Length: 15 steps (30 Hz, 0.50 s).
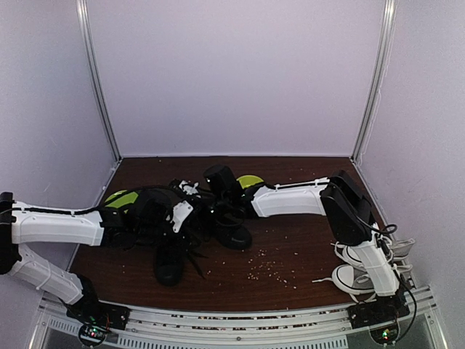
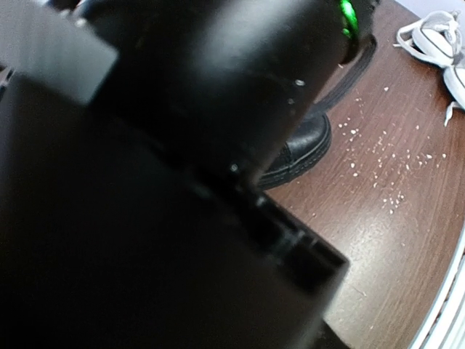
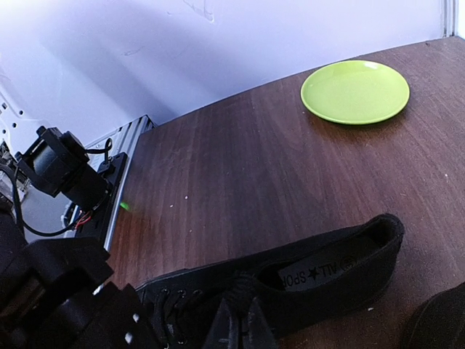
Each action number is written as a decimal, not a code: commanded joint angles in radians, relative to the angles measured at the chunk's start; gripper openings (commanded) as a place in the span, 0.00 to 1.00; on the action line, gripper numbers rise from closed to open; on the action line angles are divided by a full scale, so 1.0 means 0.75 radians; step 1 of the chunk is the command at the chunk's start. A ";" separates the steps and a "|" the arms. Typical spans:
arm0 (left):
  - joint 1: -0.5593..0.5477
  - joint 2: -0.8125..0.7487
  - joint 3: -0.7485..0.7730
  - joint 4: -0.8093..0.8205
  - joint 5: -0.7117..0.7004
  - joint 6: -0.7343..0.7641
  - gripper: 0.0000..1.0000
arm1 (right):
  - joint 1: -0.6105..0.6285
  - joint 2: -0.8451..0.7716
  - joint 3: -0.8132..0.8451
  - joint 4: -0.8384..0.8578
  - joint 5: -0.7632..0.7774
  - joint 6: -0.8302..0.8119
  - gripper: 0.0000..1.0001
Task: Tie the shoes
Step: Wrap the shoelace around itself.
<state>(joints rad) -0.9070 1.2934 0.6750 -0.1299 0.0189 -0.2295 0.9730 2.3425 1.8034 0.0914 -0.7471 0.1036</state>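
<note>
Brown wood makes the worktop (image 1: 298,236), with white walls on three sides; the black shoes (image 1: 169,258) lie near the middle, a bit toward the left edge; one shoe points at the near edge and the other shoe (image 1: 234,233) sits just beside it; the left arm (image 1: 58,225) reaches in over them, but its jaws are hidden, so nobody can tell if they are open or closed; the right arm (image 1: 290,200) reaches across, its jaws squeezed tight right at the laces of one shoe (image 3: 305,273); two green plates (image 1: 120,198) sit behind the shoes; white sneakers (image 1: 356,273) lie at the near right corner; crumbs (image 1: 269,267) dot the wood.
</note>
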 commanded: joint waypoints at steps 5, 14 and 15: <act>-0.012 -0.047 0.068 -0.048 0.286 0.219 0.64 | 0.036 -0.039 -0.001 0.007 0.000 -0.015 0.00; -0.004 -0.494 -0.018 -0.083 0.144 0.191 0.42 | 0.044 -0.040 -0.005 -0.030 0.036 -0.052 0.00; 0.012 -0.580 -0.049 -0.041 0.072 0.149 0.38 | 0.048 -0.041 -0.005 -0.039 0.043 -0.069 0.00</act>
<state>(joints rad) -0.9089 1.0725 0.6949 -0.2913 0.1482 -0.0875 1.0069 2.3398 1.8019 0.0750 -0.7574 0.0750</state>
